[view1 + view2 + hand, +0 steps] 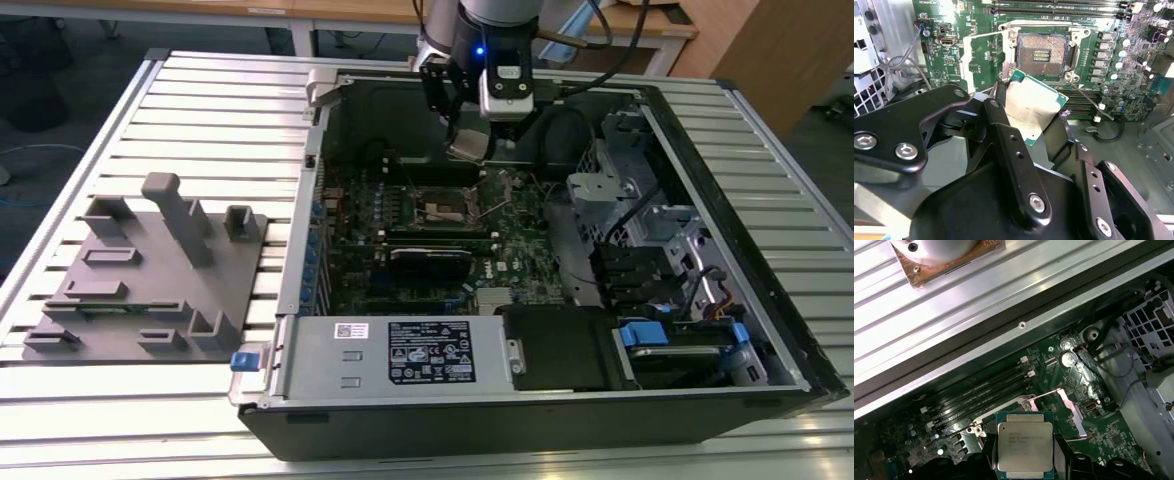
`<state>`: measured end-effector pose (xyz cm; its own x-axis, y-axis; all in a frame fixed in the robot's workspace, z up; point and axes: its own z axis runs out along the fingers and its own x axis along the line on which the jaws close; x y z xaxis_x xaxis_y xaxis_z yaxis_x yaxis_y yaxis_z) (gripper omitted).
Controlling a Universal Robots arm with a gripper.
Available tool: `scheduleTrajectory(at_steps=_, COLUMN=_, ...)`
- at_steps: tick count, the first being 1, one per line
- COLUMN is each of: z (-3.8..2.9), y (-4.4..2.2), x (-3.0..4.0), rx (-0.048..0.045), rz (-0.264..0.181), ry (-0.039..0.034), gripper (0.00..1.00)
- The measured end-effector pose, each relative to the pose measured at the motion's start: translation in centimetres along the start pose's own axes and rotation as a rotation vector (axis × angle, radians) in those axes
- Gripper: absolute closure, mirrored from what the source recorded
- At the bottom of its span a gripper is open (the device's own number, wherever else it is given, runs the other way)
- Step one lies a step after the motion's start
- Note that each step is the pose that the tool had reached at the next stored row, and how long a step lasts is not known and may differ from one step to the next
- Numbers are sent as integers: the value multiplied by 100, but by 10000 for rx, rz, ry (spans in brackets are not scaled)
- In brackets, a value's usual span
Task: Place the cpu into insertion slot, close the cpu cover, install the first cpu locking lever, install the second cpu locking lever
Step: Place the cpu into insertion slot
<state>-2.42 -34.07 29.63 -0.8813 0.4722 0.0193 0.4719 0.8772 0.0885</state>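
While the claw (1031,130) pinches the chip (1025,445) by two opposite edges, metal top towards the first wrist view, the chip hangs above the green board (514,240), close to the slot (1046,52) but not yet in it. The slot lies bare, its dark centre showing, and the cover (1071,412) is swung open to one side, so nothing blocks the way down.

To do this step well, I judge that the chip should be brought square over the slot, its edges in line with the shiny rim, and held level before it goes down. It should drop straight in, with no sliding across the fine contacts, which look easy to bend. The grip should loosen only once the chip sits flat all round. The claw's thick black fingers also need to stay off the open cover and the rim.

The board sits inside an open computer case (310,200) lying on its side, with a silver labelled box (400,350) at the near end. The case rests on a slatted metal surface (200,110). A grey moulded holder (147,270) stands to the exterior view's left. Wooden desks (360,10) and a dark floor lie beyond.
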Motion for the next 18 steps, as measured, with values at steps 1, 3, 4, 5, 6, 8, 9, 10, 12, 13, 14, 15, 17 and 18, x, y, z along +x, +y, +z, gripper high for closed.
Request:
scheduleTrajectory(at_steps=1, z=0, y=0, x=0, rx=1, rz=3, ry=0, gripper=46)
scheduleTrajectory(at_steps=3, z=0, y=0, x=0, rx=0, rz=5, ry=0, gripper=46)
scheduleTrajectory(at_steps=4, z=0, y=0, x=0, rx=0, rz=6, ry=0, gripper=46)
scheduleTrajectory(at_steps=5, z=0, y=-1, x=2, rx=0, rz=7, ry=-1, gripper=46)
scheduleTrajectory(at_steps=6, z=0, y=-2, x=5, rx=0, rz=11, ry=-1, gripper=46)
scheduleTrajectory(at_steps=8, z=-1, y=-4, x=8, rx=2, rz=16, ry=-1, gripper=46)
scheduleTrajectory(at_steps=9, z=-1, y=-4, x=8, rx=2, rz=18, ry=-2, gripper=46)
scheduleTrajectory(at_steps=10, z=0, y=-5, x=9, rx=0, rz=21, ry=-2, gripper=46)
scheduleTrajectory(at_steps=12, z=-1, y=-6, x=11, rx=1, rz=26, ry=-2, gripper=46)
scheduleTrajectory(at_steps=13, z=-1, y=-6, x=12, rx=1, rz=28, ry=-2, gripper=46)
scheduleTrajectory(at_steps=14, z=-1, y=-7, x=13, rx=1, rz=31, ry=-3, gripper=46)
scheduleTrajectory(at_steps=15, z=-1, y=-7, x=13, rx=0, rz=34, ry=-3, gripper=46)
scheduleTrajectory(at_steps=17, z=0, y=-7, x=14, rx=0, rz=35, ry=-3, gripper=46)
scheduleTrajectory(at_steps=18, z=-1, y=-8, x=15, rx=0, rz=36, ry=-3, gripper=46)
